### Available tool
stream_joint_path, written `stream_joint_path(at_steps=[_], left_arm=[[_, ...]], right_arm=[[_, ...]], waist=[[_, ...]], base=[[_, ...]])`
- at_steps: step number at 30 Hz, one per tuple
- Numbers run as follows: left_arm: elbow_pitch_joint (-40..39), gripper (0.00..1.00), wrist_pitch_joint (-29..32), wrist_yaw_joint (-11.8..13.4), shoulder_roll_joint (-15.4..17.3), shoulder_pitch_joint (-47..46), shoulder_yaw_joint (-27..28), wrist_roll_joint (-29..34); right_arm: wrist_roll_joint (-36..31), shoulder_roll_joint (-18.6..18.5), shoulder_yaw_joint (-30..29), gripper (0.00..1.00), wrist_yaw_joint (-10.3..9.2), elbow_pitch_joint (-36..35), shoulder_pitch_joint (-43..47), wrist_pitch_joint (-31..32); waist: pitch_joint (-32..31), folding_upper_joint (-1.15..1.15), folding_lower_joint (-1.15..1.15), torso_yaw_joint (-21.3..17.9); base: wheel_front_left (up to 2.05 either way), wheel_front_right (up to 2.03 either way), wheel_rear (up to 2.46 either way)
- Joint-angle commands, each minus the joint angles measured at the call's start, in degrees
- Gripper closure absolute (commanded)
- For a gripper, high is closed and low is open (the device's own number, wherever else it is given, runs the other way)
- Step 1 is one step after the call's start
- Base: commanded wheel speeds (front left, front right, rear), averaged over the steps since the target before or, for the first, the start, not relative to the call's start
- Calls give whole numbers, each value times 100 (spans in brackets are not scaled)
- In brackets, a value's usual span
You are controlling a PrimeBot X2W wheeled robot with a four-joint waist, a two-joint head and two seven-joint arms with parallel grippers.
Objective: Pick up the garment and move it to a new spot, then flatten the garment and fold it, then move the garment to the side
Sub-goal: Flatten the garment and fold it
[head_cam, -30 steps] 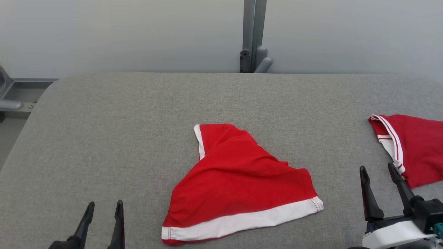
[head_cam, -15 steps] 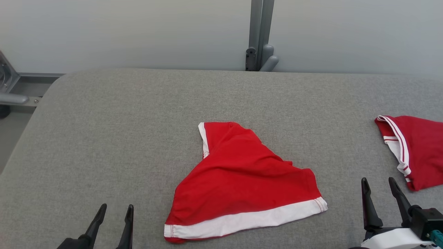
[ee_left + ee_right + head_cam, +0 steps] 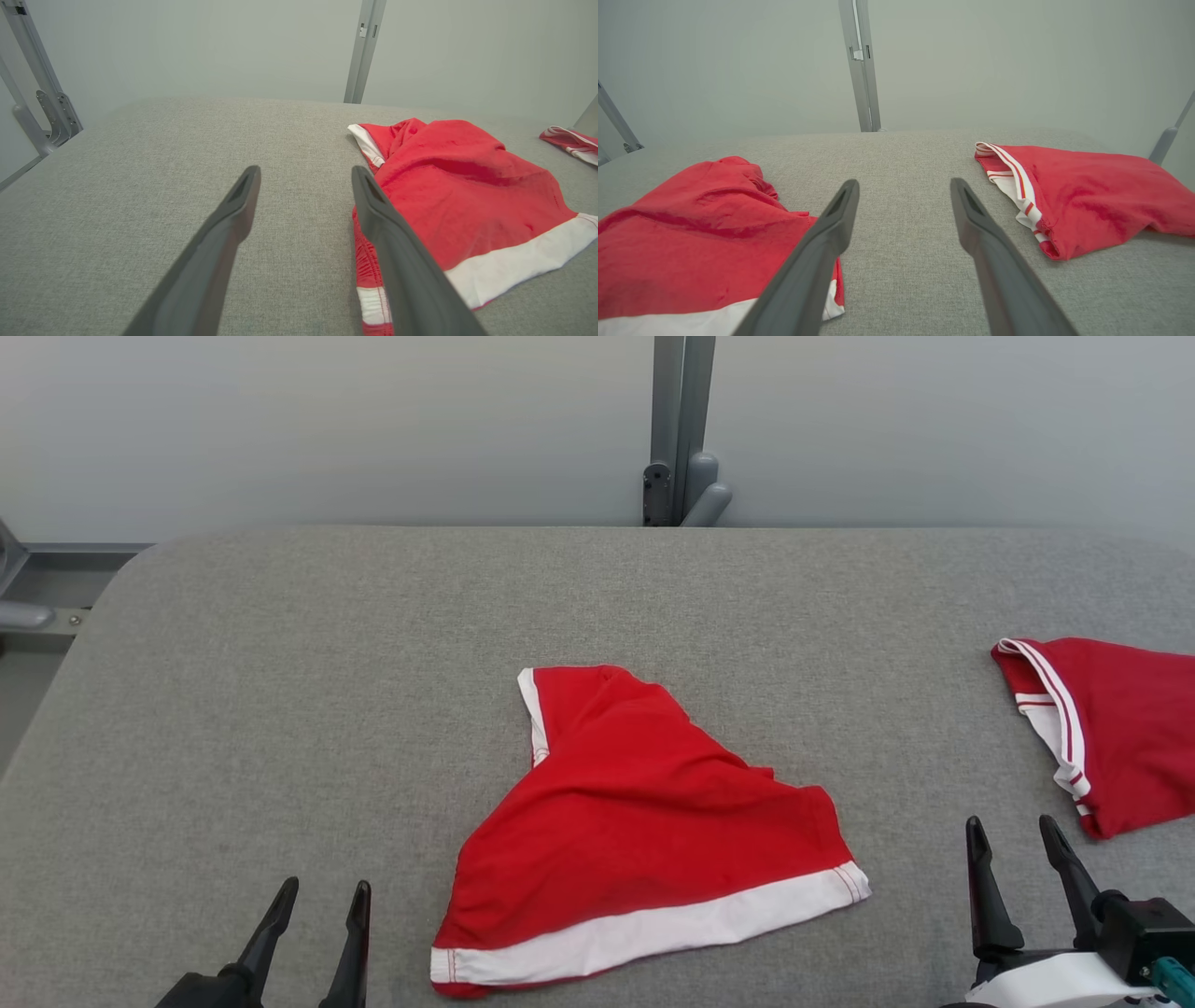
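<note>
The garment, red with a white band, lay crumpled around the middle of the grey table, a bit toward the near edge, nothing touching it. Left gripper sat just beside its lower left corner, jaws wide and empty. Right gripper was off to its right, also spread wide and empty, near a second red piece by the table's right edge.
</note>
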Motion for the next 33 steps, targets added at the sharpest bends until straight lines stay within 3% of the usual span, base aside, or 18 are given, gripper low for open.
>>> stream_joint_path(at_steps=[1, 33], left_arm=[[-16, 0, 2, -15, 31, -3, -10, -34], [92, 0, 2, -15, -46, 116, 58, -184]], right_arm=[[-36, -8, 7, 0, -7, 0, -35, -22], [77, -47, 234, 0, -7, 96, -29, -22]], waist=[[7, 0, 0, -25], [-91, 0, 0, -428]], base=[[0, 0, 0], [0, 0, 0]])
